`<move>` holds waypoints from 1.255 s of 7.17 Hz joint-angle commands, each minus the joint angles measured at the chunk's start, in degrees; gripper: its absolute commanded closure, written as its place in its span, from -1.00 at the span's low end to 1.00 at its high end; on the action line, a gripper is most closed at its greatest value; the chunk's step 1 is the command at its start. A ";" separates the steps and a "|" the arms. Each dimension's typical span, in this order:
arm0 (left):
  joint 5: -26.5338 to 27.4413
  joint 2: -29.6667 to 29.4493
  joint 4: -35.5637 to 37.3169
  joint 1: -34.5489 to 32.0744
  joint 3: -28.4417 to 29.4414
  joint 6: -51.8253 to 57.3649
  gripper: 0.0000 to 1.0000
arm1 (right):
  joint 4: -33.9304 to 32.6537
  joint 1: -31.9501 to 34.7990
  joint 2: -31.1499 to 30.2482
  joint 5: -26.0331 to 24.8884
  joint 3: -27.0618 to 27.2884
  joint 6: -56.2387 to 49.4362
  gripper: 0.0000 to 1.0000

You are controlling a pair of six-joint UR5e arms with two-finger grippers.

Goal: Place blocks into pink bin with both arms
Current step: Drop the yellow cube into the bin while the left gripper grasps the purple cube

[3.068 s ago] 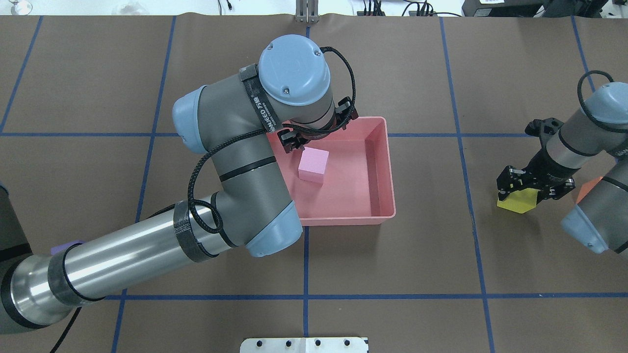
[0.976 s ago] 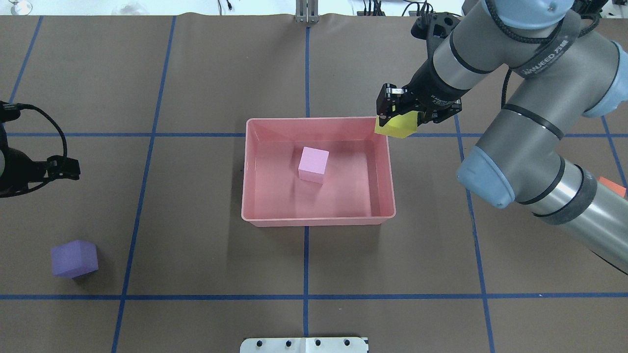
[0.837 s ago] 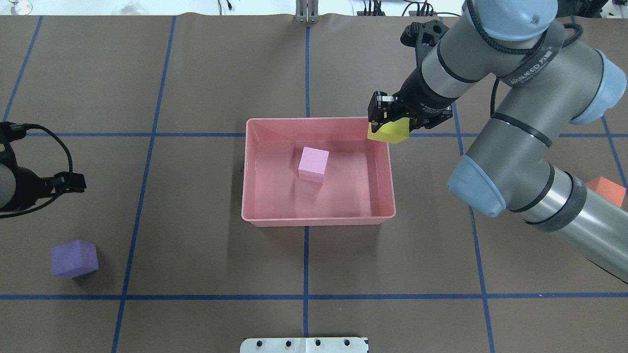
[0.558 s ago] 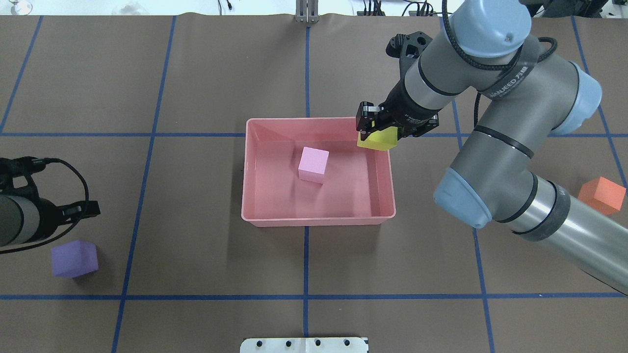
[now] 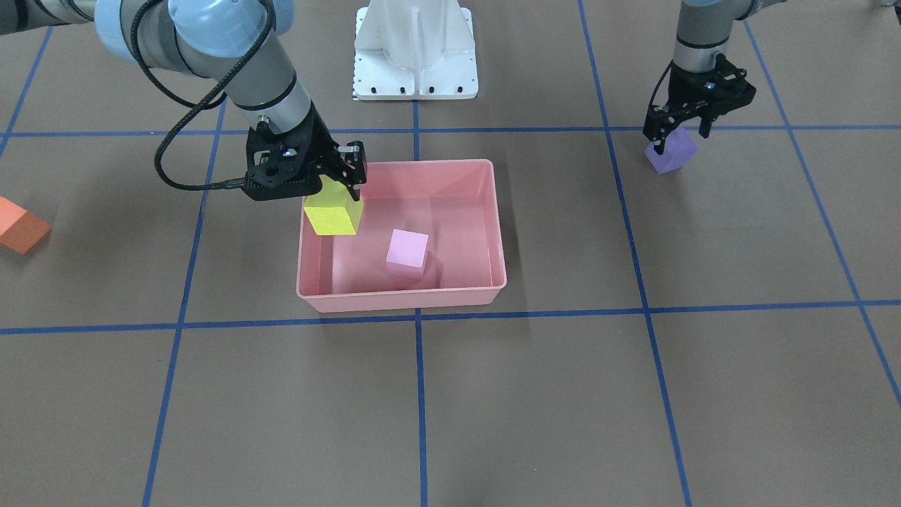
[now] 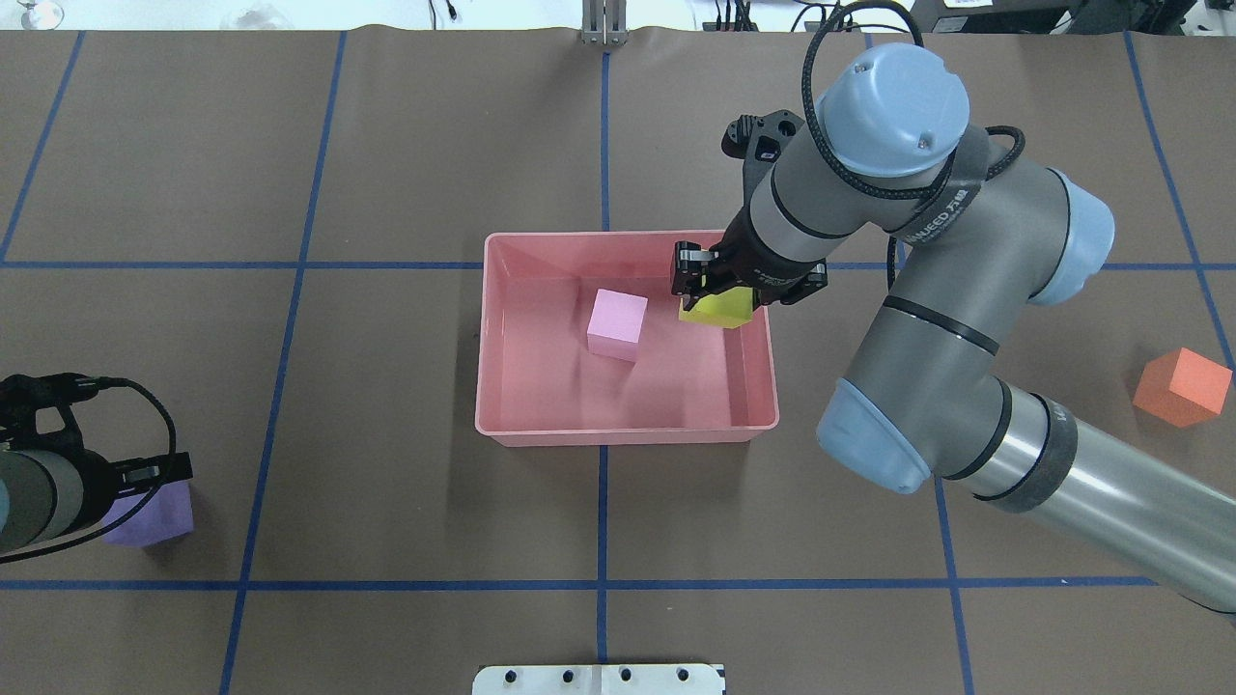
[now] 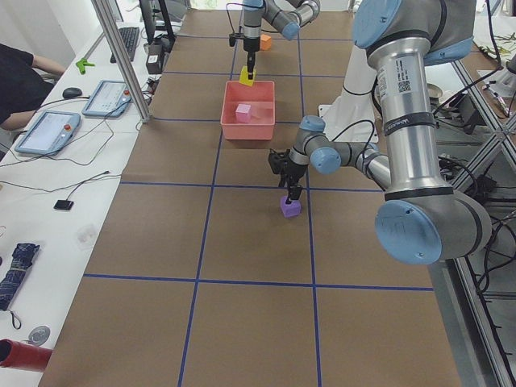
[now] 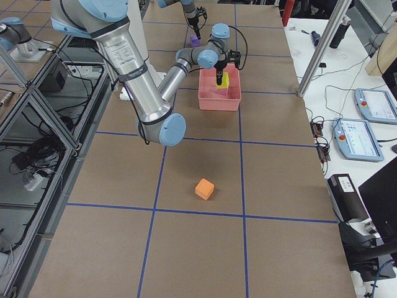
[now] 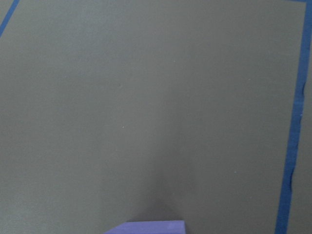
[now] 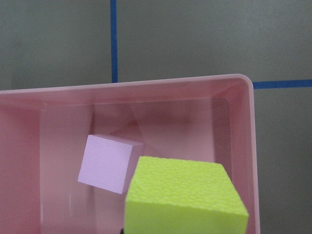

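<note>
One block of four is home: the light pink block (image 6: 618, 323), a matte cube, lies inside the glossy pink bin (image 6: 628, 436); the yellow block (image 6: 716, 309) hangs over the bin's right side, clamped in the jaws of the right arm (image 6: 927, 290); the jaws of the left arm (image 5: 697, 42) stand open just above the purple block (image 5: 673, 153) on the table (image 6: 386, 386); the orange block (image 6: 1180, 388) waits well apart.

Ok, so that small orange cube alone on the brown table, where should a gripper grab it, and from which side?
From straight above, closing on two opposite upright faces. The small matte orange cube rests flat on the brown table with nothing touching it, but askew to the blue tape grid, so turn the wrist to meet faces, not corners.
</note>
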 commanded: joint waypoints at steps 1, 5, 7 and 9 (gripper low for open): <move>0.02 0.86 -0.16 0.97 0.15 -0.11 -1.00 | 0.09 -0.85 -0.01 -0.29 -0.39 0.05 1.00; 1.33 0.69 -0.33 4.75 1.81 -2.49 -1.00 | 0.09 -1.03 -0.01 -0.29 -0.57 -0.04 1.00; 1.25 0.25 -0.33 5.28 2.78 -2.66 -1.00 | 0.09 -1.29 -0.09 -0.29 -0.92 -0.04 1.00; 1.25 0.25 -0.33 5.37 2.79 -2.66 -0.98 | 0.09 -1.38 -0.01 -0.38 -1.19 0.49 -0.99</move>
